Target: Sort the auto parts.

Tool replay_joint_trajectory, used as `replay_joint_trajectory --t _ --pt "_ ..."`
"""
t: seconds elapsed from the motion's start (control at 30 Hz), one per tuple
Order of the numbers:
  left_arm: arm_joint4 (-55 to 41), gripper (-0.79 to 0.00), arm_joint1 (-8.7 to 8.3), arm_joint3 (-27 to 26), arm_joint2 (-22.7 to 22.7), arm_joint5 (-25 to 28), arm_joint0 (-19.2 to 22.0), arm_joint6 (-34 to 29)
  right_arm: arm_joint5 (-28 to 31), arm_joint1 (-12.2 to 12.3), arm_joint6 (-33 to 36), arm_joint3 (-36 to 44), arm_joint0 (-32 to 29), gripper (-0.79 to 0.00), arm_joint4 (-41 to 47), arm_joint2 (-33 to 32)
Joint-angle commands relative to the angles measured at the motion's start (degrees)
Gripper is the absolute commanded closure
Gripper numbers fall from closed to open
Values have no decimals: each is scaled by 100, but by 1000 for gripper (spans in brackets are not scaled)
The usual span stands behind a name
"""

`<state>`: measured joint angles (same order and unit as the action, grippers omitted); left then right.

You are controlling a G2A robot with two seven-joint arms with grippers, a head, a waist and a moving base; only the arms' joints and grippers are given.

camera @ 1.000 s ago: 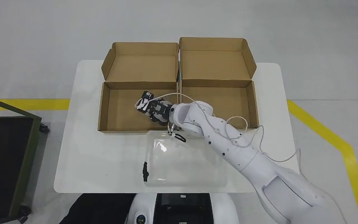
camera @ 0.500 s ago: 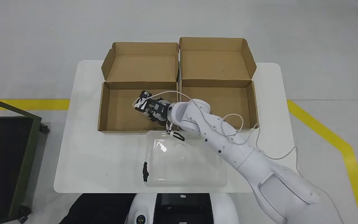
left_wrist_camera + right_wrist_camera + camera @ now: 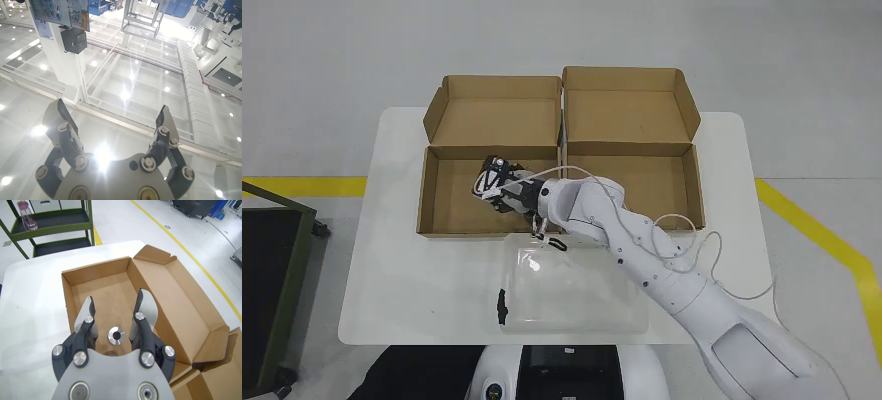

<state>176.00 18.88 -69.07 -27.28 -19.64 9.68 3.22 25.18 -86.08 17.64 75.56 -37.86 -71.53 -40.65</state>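
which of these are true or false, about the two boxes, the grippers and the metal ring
1. The right gripper is open. True.
2. It hangs over the left box. True.
3. The metal ring is clamped between the right gripper's fingers. False: it lies on the left box's floor, free of both fingers.
4. The left gripper is shut on a part. False: it is open and holds nothing.
5. The left box and the right box both have their lids folded back. True.
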Motion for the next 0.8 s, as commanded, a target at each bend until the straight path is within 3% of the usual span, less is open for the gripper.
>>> replay_joint_trajectory --t 0.0,0.1,0.13,0.2,0.23,0.53,0.77 --pt "0 -785 0 0 0 0 0 0 39 93 30 414 -242 -437 -107 -214" --pt "0 -785 0 0 0 0 0 0 125 239 59 1023 -652 -468 -252 -573" --pt "0 -785 0 0 0 0 0 0 148 290 83 1225 -792 -517 -326 -709" --pt "0 -785 0 0 0 0 0 0 154 387 112 1589 -1089 -742 -415 -1012" --pt "0 -785 0 0 0 0 0 0 138 433 128 1770 -1239 -785 -473 -1169" --pt "0 -785 0 0 0 0 0 0 137 771 -55 3345 -2709 -785 -832 -2513" --pt "0 -785 0 0 0 0 0 0 155 962 -758 4120 -3934 -785 -1111 -3532"
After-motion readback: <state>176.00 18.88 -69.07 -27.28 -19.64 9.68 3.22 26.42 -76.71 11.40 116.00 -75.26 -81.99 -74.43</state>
